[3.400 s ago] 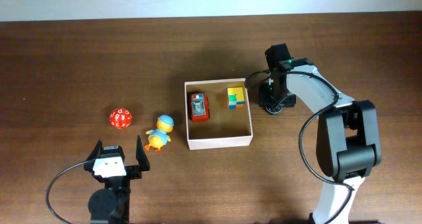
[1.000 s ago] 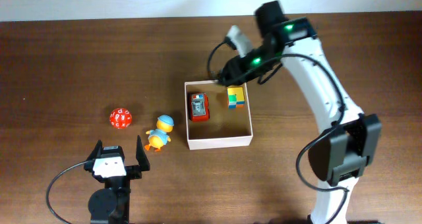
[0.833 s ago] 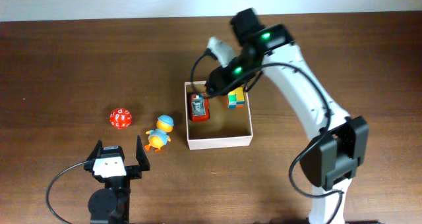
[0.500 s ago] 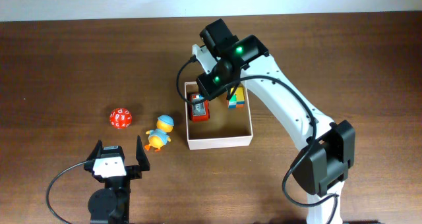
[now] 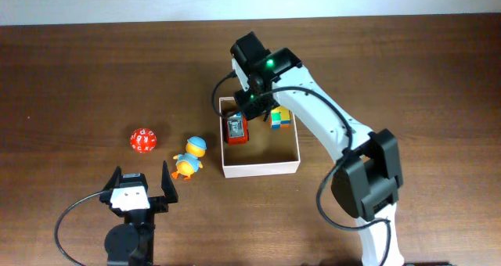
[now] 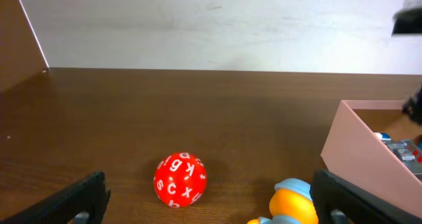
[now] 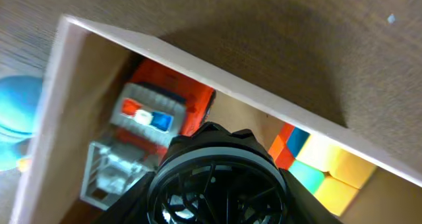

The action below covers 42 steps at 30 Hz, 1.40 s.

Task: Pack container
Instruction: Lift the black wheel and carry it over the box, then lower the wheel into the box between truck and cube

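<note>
- Black and round, a spoked disc (image 7: 217, 178) fills the bottom of the right wrist view, at the right hand's (image 5: 249, 100) fingers. That hand is closed and carrying the disc.
- From overhead, the right hand hangs over the far left corner of the box (image 5: 258, 169), with the arm stretched across the box from the right.
- Just beneath it in the box lies a red car (image 5: 236, 128), close to the left wall. A many-coloured block (image 5: 280, 116) sits apart from the car, near the far wall.
- The box stands mid-table (image 5: 391, 39), open side up, with much of its tan floor bare.
- Outside it, a duck (image 5: 189, 157) stands just left of the box, and a red lettered ball (image 5: 142, 140) lies further left.
- The left hand (image 5: 142, 172) rests at the near edge with its fingers spread wide and nothing between them. The duck and the ball lie just ahead of it.
- Judged from this, packing is about half done: two toys are in, and the duck and the ball are not yet packed. The left hand is the nearer to both.
</note>
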Available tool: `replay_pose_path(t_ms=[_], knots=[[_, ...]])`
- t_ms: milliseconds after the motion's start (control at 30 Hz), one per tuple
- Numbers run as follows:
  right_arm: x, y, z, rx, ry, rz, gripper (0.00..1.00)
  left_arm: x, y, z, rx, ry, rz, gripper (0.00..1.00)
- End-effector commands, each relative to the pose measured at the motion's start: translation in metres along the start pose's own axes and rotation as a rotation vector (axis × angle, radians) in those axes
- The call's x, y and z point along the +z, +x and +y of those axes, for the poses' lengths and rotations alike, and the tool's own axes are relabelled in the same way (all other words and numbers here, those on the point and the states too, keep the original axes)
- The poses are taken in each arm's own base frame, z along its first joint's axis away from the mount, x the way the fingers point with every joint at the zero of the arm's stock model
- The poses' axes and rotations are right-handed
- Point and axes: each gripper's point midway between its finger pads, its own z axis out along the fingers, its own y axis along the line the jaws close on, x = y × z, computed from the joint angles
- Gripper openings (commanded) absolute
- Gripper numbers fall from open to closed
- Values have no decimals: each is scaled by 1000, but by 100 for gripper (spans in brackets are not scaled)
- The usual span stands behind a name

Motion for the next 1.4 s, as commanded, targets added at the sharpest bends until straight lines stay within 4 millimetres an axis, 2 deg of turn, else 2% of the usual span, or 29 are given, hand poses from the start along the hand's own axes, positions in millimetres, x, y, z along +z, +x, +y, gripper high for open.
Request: replay_pose_path(t_ms=[0, 467, 1033, 1367], knots=[[8, 4, -3, 9, 26, 20, 44, 0, 0, 3, -10, -13, -4, 99], [10, 11, -11, 49, 68, 44, 44, 0, 0, 3, -10, -13, -4, 99], [10, 7, -14, 63, 84, 25, 44, 0, 0, 3, -10, -13, -4, 99], [24, 11, -14, 71, 85, 56, 44, 0, 0, 3, -10, -13, -4, 99]])
